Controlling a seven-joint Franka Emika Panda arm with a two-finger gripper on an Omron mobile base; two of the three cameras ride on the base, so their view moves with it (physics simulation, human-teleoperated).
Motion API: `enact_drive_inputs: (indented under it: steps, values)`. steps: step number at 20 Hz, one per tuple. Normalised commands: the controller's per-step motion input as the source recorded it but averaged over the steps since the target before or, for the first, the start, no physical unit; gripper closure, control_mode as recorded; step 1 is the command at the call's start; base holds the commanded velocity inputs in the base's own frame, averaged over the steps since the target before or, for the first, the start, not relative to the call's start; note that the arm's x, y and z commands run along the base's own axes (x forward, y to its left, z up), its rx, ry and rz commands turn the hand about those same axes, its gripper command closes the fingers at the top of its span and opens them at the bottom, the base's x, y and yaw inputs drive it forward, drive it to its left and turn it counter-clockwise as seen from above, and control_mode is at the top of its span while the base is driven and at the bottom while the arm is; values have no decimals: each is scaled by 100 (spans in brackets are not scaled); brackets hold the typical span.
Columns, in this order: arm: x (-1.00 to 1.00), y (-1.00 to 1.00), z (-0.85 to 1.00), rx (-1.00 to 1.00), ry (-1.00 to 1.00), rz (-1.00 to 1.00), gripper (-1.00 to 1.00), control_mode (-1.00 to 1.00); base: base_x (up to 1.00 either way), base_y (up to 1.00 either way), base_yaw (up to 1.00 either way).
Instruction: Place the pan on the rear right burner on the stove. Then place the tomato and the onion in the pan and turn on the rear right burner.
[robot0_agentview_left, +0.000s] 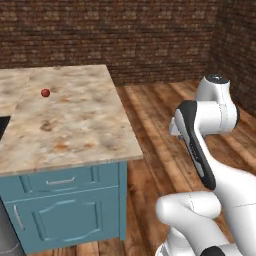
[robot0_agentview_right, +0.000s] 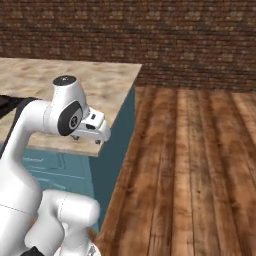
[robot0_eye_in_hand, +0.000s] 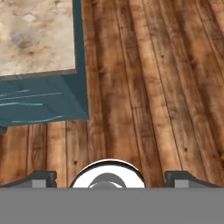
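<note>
A tiny red ball (robot0_agentview_left: 45, 92) lies on the mottled stone counter (robot0_agentview_left: 75, 125), far left and toward the back; I cannot tell whether it is the tomato or the onion. A black corner of the stove (robot0_agentview_left: 2, 126) shows at the left edge. The pan and the rear right burner are out of view. My gripper (robot0_eye_in_hand: 113, 179) is open with its fingertips (robot0_eye_in_hand: 43, 178) wide apart and nothing between them. It points down at the wooden floor, off the counter's right end. In the right base view the gripper (robot0_agentview_right: 86, 140) hangs beside the counter's near corner.
The counter tops a teal cabinet (robot0_agentview_left: 70, 210) with a drawer and a door. Wooden floor (robot0_agentview_right: 190, 165) stretches to the right of it. A brick wall (robot0_agentview_left: 125, 35) closes the back. The arm's own elbow (robot0_agentview_left: 200, 145) rises between base and counter.
</note>
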Motion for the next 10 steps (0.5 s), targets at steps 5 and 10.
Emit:
enact_drive_inputs:
  steps: [5, 10]
  values:
    - [0, 0, 0, 0, 0, 0, -100, 100, 52, -94, 0]
    - [0, 0, 0, 0, 0, 0, -100, 100, 96, -69, 0]
